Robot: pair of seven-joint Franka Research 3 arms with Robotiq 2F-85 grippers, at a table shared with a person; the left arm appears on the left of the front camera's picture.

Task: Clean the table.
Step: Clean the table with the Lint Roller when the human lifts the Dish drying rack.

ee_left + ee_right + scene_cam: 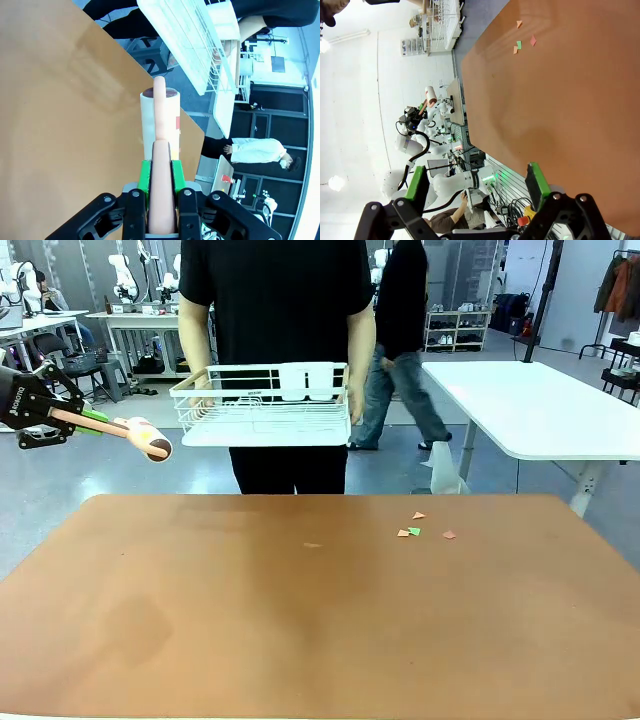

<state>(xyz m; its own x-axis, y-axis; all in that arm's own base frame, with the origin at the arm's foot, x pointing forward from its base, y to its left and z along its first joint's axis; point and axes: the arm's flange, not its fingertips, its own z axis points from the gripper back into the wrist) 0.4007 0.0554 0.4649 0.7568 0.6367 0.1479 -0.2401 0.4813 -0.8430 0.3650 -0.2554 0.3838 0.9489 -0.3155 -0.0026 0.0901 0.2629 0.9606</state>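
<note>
Table [300,630] foremost; left gripper [161,172] tight on lint roller [160,117] handle; right gripper [476,181] wide apart.

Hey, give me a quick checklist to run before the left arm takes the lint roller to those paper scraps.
1. Grip: ok. The left gripper is shut on the lint roller handle.
2. Roller at the target: not ok. It hangs in the air at the far left.
3. Target in sight: ok. The paper scraps lie far right on the table.
4. Dish rack off the table: ok. The person holds it up.
5. Right gripper free: ok. It is open and holds nothing.
6. Roller sheet clean: cannot tell.
</note>
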